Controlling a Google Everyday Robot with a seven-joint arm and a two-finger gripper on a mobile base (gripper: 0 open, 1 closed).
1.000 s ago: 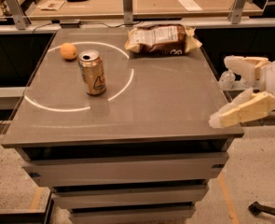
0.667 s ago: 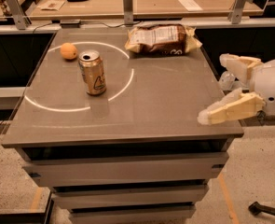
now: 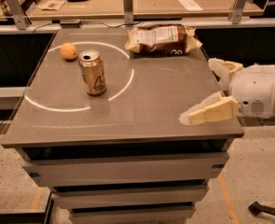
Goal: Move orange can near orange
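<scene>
1. At the far left of the grey table top [image 3: 160,94], near its back corner, lay the orange [image 3: 69,51], a small round fruit, clearly lower than the can.
2. Just to the right of it and a little nearer to the camera stood the orange can [image 3: 92,73]. It was close to the fruit but did not touch it. The can stood upright, so its long axis was vertical. Its silver top with the opening pointed up, and the dark triangular logo faced the camera. A thin white ring [image 3: 123,85] was marked on the table, and the can stood inside it.
3. Further right, at the back edge, lay a brown-and-white snack bag [image 3: 162,39] on its side, well apart from the can.
4. At the far right, over the right edge of the table, was the gripper [image 3: 198,92]. Its jaws were spread wide and held nothing. The lower of its fingers [image 3: 211,112] pointed left over the table, towards the can.
5. I judge that the step in hand was the approach: the can was not yet grasped, and the gripper was well apart from it.
6. The next move would call for a reach leftwards across the table, then closing the jaws around the can's vertical side without tipping it. After that only a short carry towards the orange would be needed.
</scene>
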